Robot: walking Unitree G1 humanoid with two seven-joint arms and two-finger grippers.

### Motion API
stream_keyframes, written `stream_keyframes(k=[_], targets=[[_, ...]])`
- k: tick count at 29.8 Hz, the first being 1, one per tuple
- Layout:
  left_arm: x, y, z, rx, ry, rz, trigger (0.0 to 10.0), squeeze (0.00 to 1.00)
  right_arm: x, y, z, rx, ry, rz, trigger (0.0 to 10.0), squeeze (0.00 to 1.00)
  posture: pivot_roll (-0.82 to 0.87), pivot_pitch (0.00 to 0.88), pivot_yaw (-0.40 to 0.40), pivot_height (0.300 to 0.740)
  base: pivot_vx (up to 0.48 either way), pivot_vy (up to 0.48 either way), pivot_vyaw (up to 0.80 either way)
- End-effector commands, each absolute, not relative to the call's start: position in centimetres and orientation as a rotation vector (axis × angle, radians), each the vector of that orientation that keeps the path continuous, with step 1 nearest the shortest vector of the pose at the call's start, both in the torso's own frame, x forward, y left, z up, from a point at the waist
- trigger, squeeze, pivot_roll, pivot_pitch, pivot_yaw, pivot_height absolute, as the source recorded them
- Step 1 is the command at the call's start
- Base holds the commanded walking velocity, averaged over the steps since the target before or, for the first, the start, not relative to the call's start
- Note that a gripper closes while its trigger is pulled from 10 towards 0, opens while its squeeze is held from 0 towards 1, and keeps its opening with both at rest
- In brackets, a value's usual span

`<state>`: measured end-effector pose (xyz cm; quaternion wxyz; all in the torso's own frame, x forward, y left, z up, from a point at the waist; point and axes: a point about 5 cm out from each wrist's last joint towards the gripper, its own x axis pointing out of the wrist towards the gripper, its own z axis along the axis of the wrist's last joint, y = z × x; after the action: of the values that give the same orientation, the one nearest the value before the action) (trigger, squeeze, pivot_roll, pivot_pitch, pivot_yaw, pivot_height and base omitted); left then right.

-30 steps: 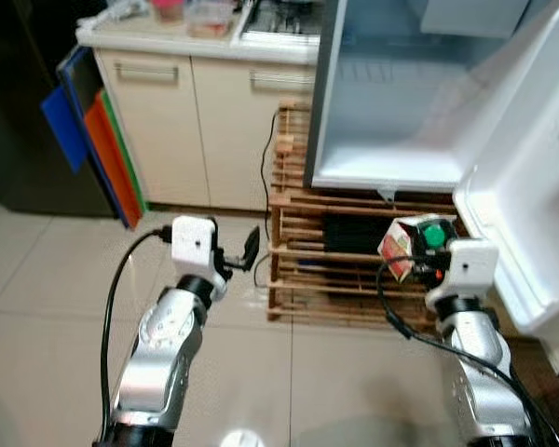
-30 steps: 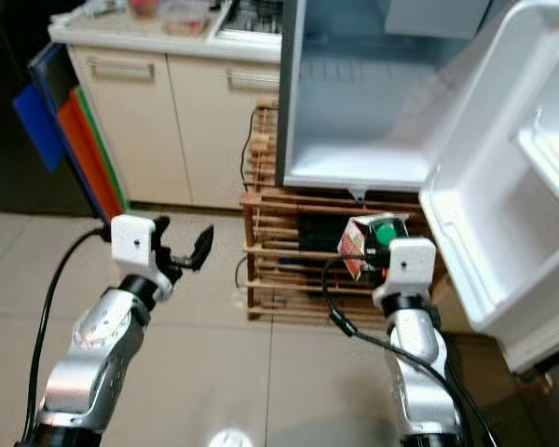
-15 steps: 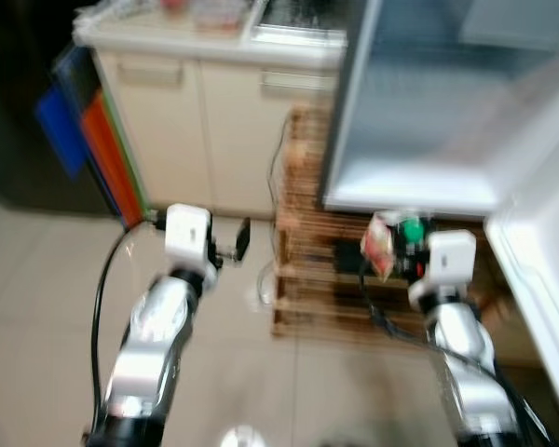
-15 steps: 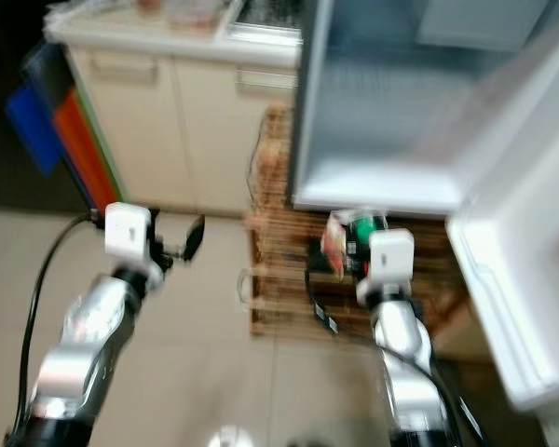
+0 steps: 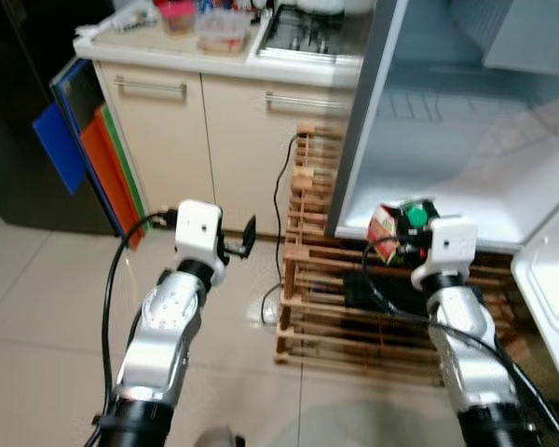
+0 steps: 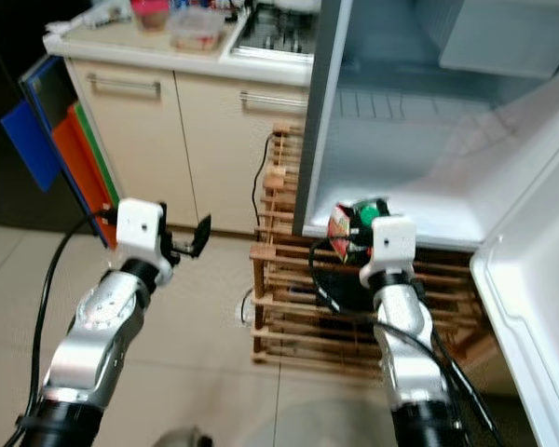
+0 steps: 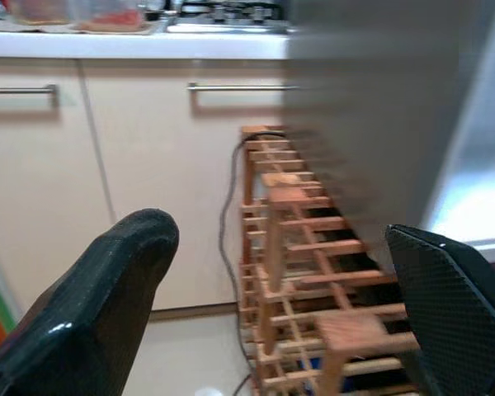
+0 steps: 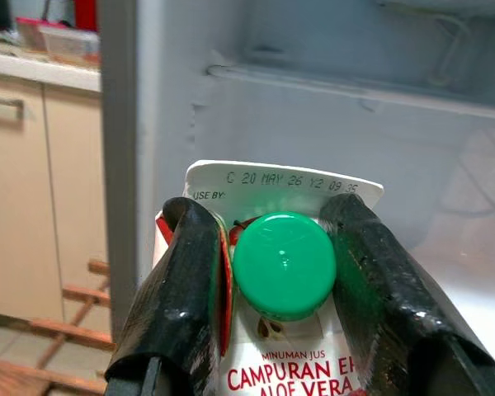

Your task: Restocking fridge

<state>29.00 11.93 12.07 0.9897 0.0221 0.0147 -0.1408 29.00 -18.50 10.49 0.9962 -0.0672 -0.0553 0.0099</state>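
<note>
A small juice carton [image 8: 285,330] with a round green cap [image 8: 285,264] and a red-and-white printed face is held near its gabled top, just in front of the open fridge [image 5: 466,140]. It sits at the level of the fridge's white floor, near its left front corner. The fridge's pale interior has a wire shelf [image 8: 346,87] higher up, and its white door [image 6: 540,270] stands swung open at the right.

Since 1.0 s ago: camera closer to fridge [image 5: 466,121] w/ view shifted. Right tool [image 5: 405,233] w/ juice carton [image 5: 384,235] now brought forward to fridge's lower front edge; was farther back. Left tool [image 5: 238,244] now further forward along rack's left side.
</note>
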Motion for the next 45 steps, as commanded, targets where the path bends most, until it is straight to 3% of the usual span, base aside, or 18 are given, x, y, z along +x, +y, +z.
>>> stream_keyframes(k=[1,13,28,45], targets=[[29.1,12.1,12.2,0.059,0.020,-0.269,10.0,0.00,28.9,-18.8,10.4,-0.133,-0.116,0.010,0.0,0.00,0.03,0.019,-0.038,0.740,0.000,-0.259,0.00],[29.2,12.2,12.1,0.049,0.008,-0.253,10.0,0.00,29.9,-17.9,11.4,-0.123,-0.146,0.051,0.0,0.00,0.02,0.018,-0.034,0.740,0.246,-0.255,0.00],[29.8,11.9,12.1,0.043,0.017,-0.252,10.0,0.00,34.7,-15.9,16.1,-0.074,-0.209,0.208,0.0,0.00,0.03,0.000,-0.032,0.740,0.000,0.000,0.00],[29.8,11.7,12.4,0.074,0.005,-0.277,10.0,0.00,39.1,-16.1,19.9,-0.028,-0.262,0.031,0.0,0.00,0.05,0.009,-0.030,0.740,0.000,0.000,0.00]])
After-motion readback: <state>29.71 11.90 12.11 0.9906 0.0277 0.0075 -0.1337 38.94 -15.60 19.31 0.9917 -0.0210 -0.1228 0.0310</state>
